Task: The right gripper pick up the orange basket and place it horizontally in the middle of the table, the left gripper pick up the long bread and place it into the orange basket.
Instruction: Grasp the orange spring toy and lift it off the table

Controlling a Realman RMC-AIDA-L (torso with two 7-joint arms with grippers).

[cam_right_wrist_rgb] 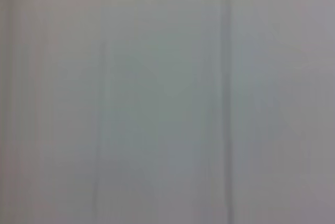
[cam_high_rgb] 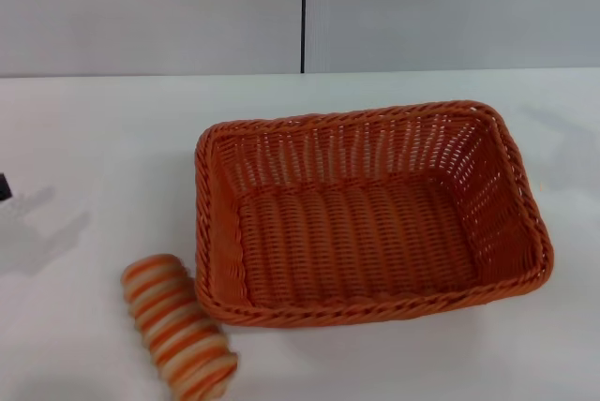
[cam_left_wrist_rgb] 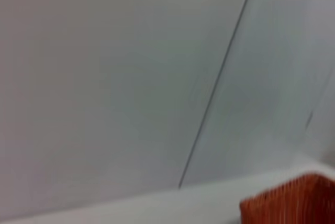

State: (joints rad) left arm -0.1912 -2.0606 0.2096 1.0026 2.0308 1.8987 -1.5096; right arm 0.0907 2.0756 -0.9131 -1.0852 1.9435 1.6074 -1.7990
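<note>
The orange basket (cam_high_rgb: pixel 370 214) lies empty on the white table (cam_high_rgb: pixel 94 139), its long side running left to right, a little right of the middle in the head view. One corner of the basket (cam_left_wrist_rgb: pixel 293 200) also shows in the left wrist view. The long bread (cam_high_rgb: pixel 178 326), striped orange and cream, rests on the table just off the basket's near left corner, apart from it. Only a black sliver of my left gripper (cam_high_rgb: pixel 3 186) shows at the left edge, casting a shadow on the table. The right gripper doesn't show in any view.
A grey wall (cam_high_rgb: pixel 150 7) with a dark vertical seam (cam_high_rgb: pixel 304 7) stands behind the table's far edge. The right wrist view shows only a plain grey surface. Bare tabletop lies left of and behind the basket.
</note>
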